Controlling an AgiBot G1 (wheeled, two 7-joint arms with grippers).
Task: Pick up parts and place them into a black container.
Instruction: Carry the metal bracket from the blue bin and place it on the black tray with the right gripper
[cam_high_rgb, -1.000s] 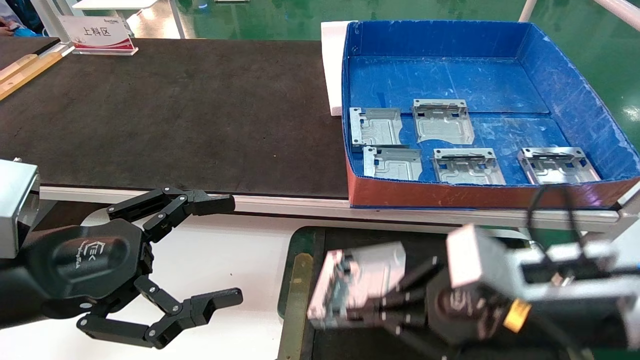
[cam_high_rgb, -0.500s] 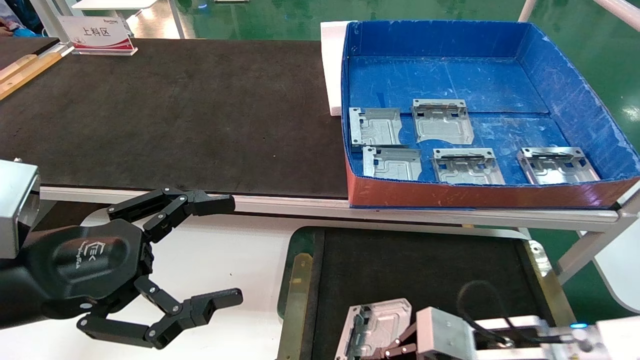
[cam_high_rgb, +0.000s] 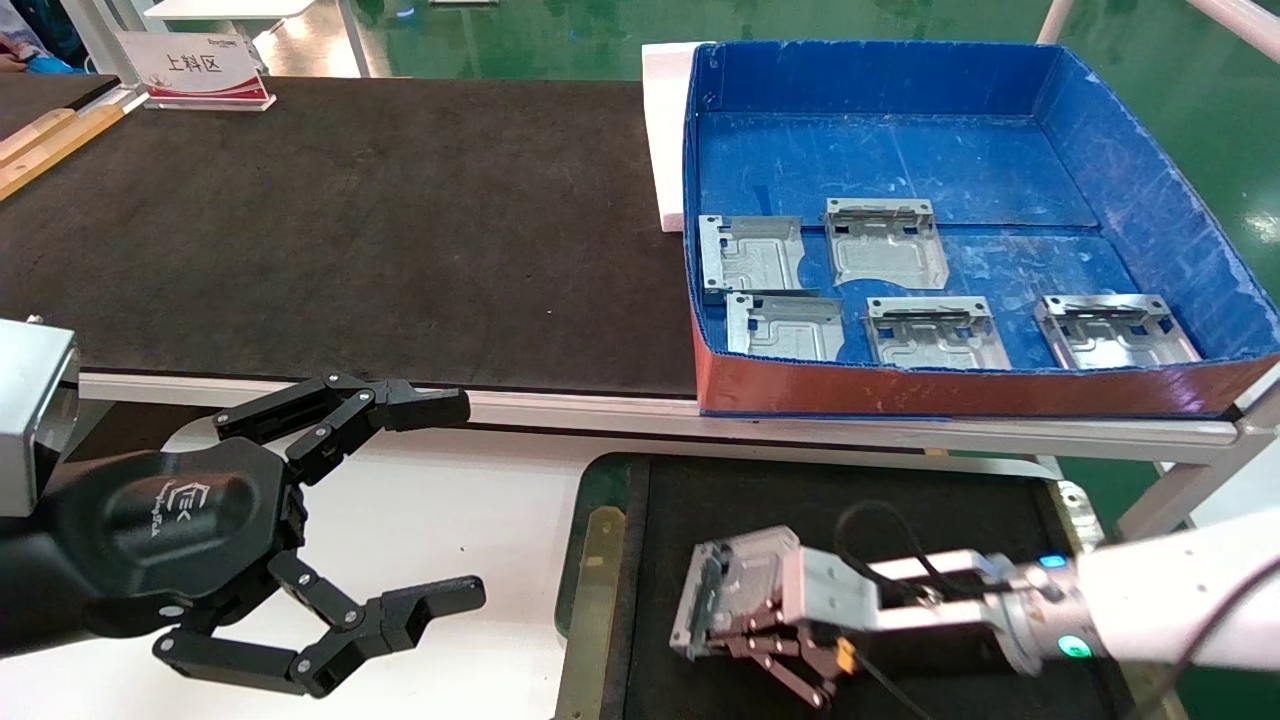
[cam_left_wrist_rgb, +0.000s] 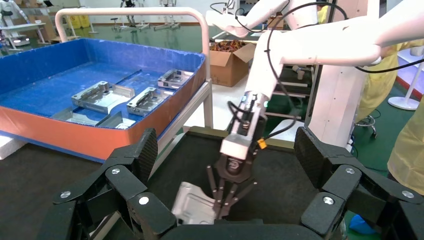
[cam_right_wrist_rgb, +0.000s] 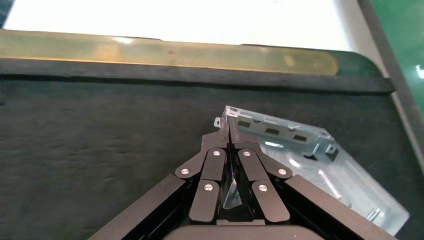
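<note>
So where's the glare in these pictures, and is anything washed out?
Head view: shiny green floor reflects lamps; the parts in the blue box look evenly lit. Right wrist view: white surface beyond the black container is blown out; the held part shows bright glints beside the right gripper. Left wrist view: left gripper sharp, no glare.

A factory floor: glossy green flooring (cam_high_rgb: 500, 40), workbench, blue corrugated box (cam_high_rgb: 1150, 200) of stamped metal parts (cam_high_rgb: 885, 243).

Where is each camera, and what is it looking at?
Head view: high up, looking down at the blue box and black container; both grippers show.
Left wrist view: behind the open left gripper, facing the right gripper.
Right wrist view: above the right gripper pinching a part.
All share that part.
</note>
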